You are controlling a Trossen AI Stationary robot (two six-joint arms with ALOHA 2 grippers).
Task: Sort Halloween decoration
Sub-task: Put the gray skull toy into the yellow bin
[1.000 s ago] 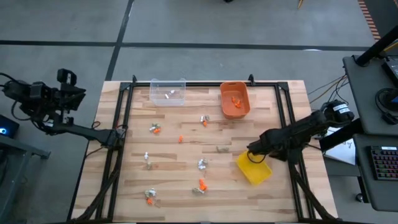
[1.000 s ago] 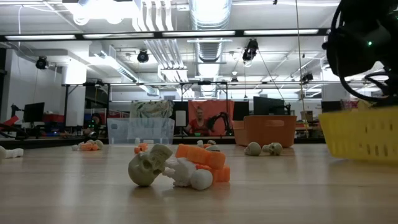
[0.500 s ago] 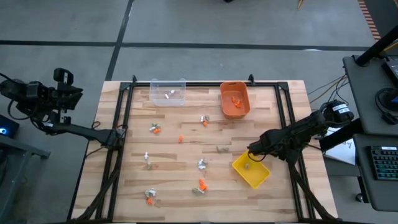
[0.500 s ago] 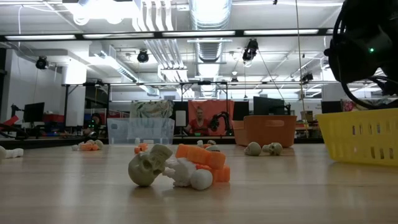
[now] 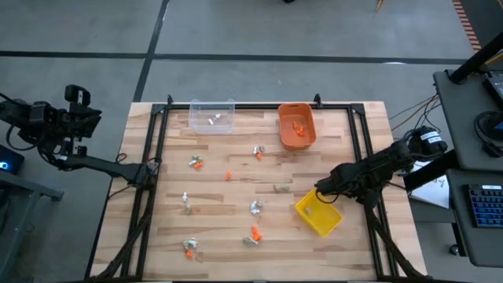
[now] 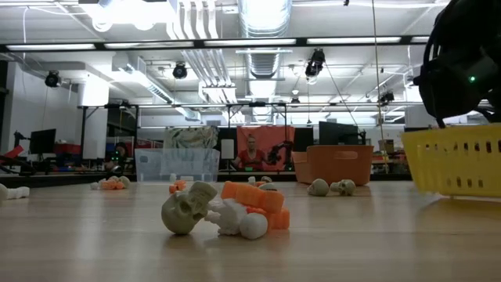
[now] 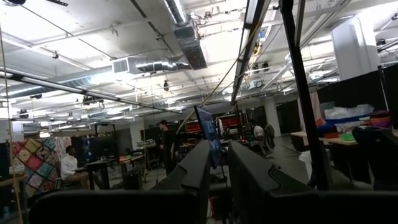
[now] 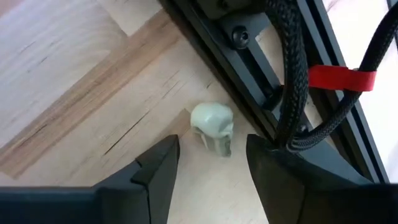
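the right gripper (image 5: 318, 191) hangs beside the yellow bin (image 5: 319, 213), fingers open, with a pale skull (image 8: 212, 124) below them. other decorations (image 5: 254, 233) lie scattered on the table (image 5: 220, 200). the left gripper (image 5: 78, 118) waits off the table, fingers nearly closed on nothing.

Desk (image 5: 236, 212): pale wood planks w/ darker grain streaks, black frame rails. Yellow bin (image 5: 318, 213): bright yellow, slotted walls in low view. Orange bin (image 5: 296, 126): solid orange, orange trinkets inside. Clear bin (image 5: 212, 116): transparent, white piece inside. Halloween decoration (image 5: 254, 233) left of yellow bin: mix of bright orange, white/silvery, dull tan-grey. Skull (image 8: 212, 126): pale grey-green. Skull (image 6: 186, 208) in low view: tan-grey, beside white and orange pieces. Right arm (image 5: 369, 169): black; cable tie (image 8: 341, 78) red.
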